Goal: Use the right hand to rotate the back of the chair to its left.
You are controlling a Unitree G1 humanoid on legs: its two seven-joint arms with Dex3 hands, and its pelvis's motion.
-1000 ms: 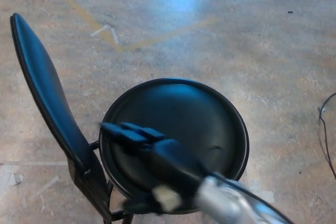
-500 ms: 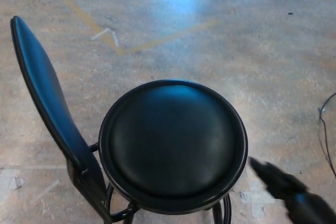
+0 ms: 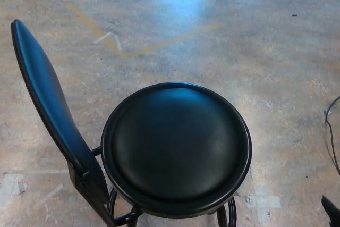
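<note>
the chair back (image 3: 45, 104) stands at nine o'clock of the seat (image 3: 176, 147); right robot hand (image 3: 332, 209) barely shows at four o'clock, its fingers' state unreadable.

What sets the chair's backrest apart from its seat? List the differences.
The backrest is a long narrow oval, seen nearly edge-on; the seat is a wide round disc. The backrest stands upright at the seat's left; the seat lies flat, facing the camera. Both are glossy black padding with black rims.
</note>
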